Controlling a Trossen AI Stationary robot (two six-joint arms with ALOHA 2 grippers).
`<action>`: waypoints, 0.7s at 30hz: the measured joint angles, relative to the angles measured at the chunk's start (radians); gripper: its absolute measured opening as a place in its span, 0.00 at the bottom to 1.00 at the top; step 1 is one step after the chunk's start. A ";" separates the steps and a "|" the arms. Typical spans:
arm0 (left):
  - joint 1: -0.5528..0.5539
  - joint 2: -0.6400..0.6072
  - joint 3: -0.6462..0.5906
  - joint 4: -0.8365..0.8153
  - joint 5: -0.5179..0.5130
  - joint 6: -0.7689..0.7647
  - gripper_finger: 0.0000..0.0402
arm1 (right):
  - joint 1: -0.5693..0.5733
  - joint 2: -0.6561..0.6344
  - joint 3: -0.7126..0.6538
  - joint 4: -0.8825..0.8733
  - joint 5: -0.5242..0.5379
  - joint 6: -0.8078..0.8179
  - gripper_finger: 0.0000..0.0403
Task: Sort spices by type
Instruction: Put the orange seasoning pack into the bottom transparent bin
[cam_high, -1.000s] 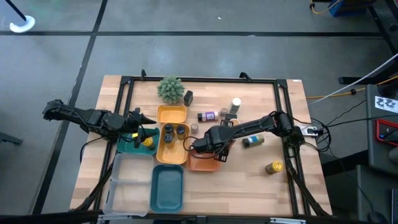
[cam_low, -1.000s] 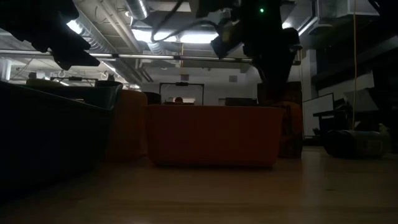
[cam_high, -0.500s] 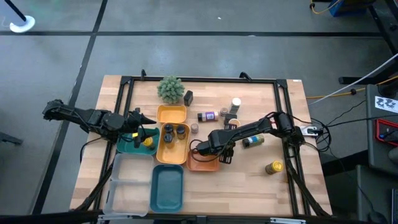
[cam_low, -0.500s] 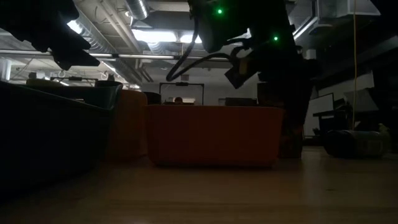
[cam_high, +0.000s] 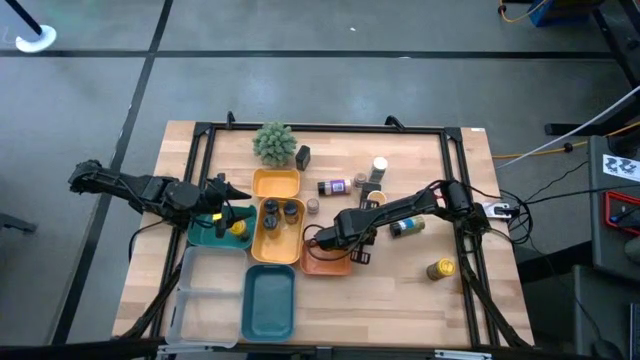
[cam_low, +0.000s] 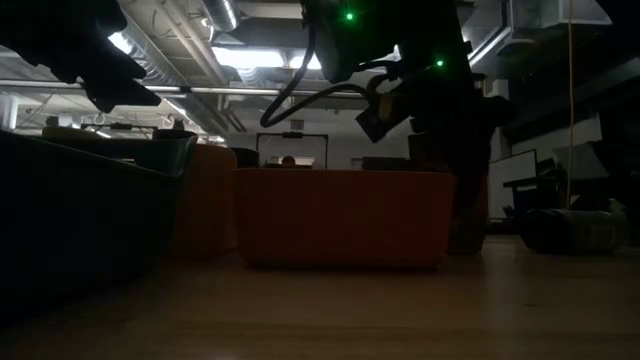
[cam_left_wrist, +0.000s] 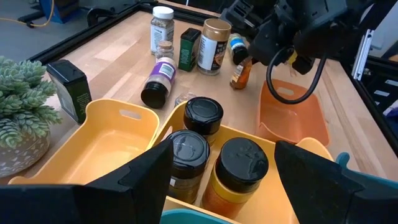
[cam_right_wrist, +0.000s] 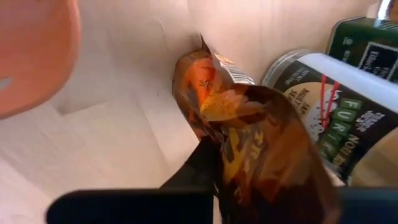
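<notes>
The right gripper pinches the brown packet between its fingers, just off the orange tray's far-right corner. Beside the tray's far-right corner stand a tall brown-capped jar and a green tin. The left gripper, fingers spread, hovers left of the tray, over the teal bin.

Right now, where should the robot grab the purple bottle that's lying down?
Take the purple-labelled bottle across its round middle, coming straight down from above. It lies on its side on the table, so fingers fit either side of the body. Its cap end and base have other things close by. The left gripper is open; the right gripper holds the brown packet.
</notes>
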 joint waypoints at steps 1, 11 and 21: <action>0.000 0.000 0.000 0.000 0.000 0.000 0.65 | 0.000 0.000 0.000 0.000 -0.007 0.000 0.07; 0.000 0.000 0.000 0.000 0.000 0.000 0.65 | 0.000 0.000 0.032 -0.013 -0.026 -0.003 0.03; 0.000 0.000 0.000 0.004 0.000 0.000 0.65 | 0.000 0.000 0.227 -0.117 -0.042 -0.004 0.02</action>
